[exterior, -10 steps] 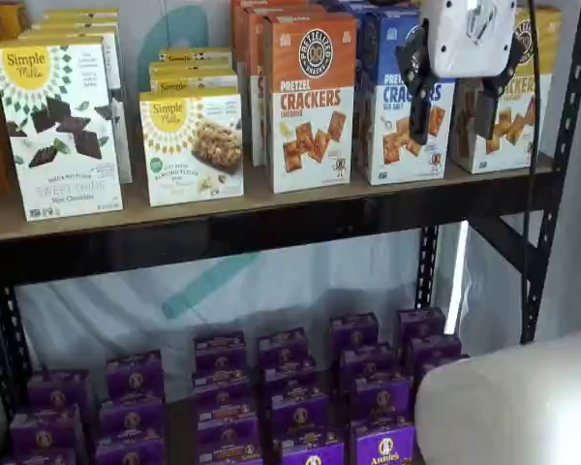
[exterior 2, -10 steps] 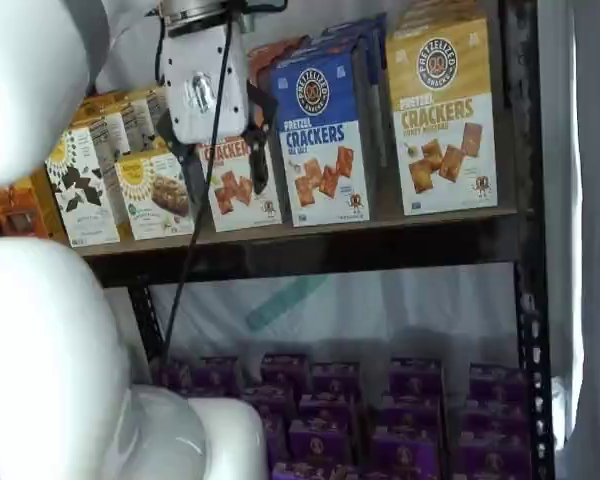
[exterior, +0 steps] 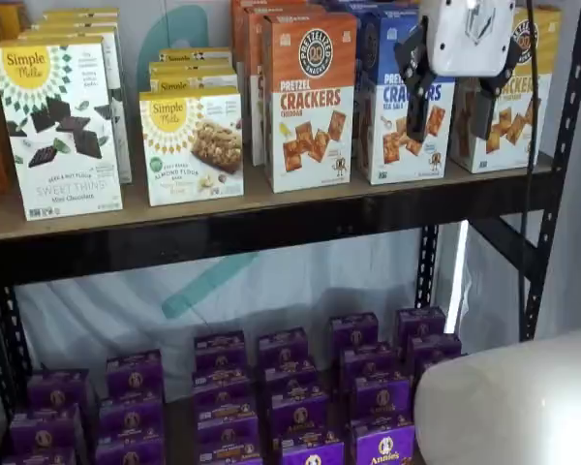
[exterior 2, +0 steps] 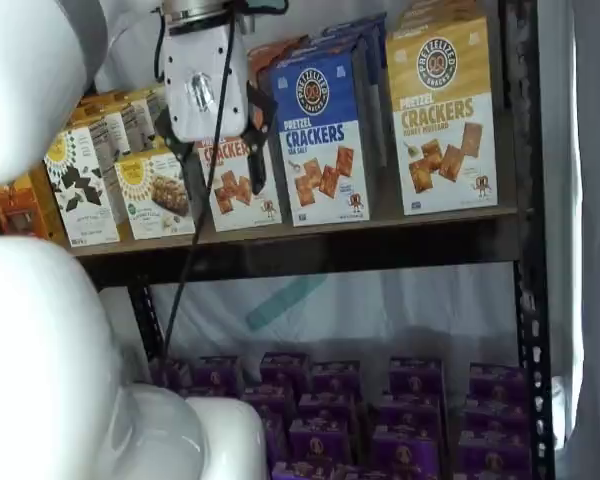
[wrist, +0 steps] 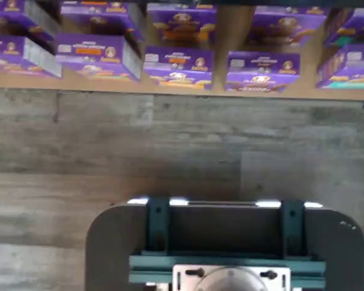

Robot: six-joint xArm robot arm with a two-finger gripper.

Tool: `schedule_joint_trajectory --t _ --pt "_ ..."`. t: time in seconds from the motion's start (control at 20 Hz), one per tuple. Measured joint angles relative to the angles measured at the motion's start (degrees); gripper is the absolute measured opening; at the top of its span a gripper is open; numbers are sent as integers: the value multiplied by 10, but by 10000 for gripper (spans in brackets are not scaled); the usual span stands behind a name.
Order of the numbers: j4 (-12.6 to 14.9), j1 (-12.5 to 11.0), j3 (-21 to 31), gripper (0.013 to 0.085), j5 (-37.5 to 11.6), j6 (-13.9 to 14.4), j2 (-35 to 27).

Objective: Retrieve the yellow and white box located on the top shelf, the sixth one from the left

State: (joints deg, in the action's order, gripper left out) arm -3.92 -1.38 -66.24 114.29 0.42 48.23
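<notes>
The yellow and white box (exterior 2: pixel 442 115) stands upright at the right end of the top shelf (exterior 2: pixel 310 250). In a shelf view it (exterior: pixel 519 116) is partly hidden behind my gripper, above the top shelf's black rail (exterior: pixel 271 228). My gripper (exterior: pixel 450 118) hangs in front of the shelf, over the blue carton and the yellow box's left edge, away from the boxes. Its two black fingers (exterior: pixel 416 107) are apart with a plain gap and hold nothing. In a shelf view the gripper (exterior 2: pixel 212 160) shows before the orange carton. The wrist view shows no top shelf.
An orange Pretzel Crackers carton (exterior: pixel 310 102) and a blue one (exterior: pixel 382 126) stand left of the yellow box. Simple Mills boxes (exterior: pixel 58 126) fill the left. Purple boxes (exterior: pixel 290 397) fill the lower shelf. A black upright (exterior: pixel 552 174) stands at right. My white arm (exterior 2: pixel 40 330) fills the left.
My gripper has risen slightly in front of the top shelf. The boxes have not moved.
</notes>
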Motion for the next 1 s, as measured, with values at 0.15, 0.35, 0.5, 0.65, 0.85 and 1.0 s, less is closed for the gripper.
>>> schedule_joint_trajectory --t 0.15,0.35,0.5,0.65,0.85,1.0 --pt "25 2 7 850 -29 -8 6" --pt "49 -17 16 850 -70 -34 10" --pt "71 -49 25 850 -111 -67 9" --pt "77 -93 29 850 -146 -109 -1" --pt "40 -180 19 850 -177 -186 -29" --pt "18 -234 8 850 -199 -235 -51"
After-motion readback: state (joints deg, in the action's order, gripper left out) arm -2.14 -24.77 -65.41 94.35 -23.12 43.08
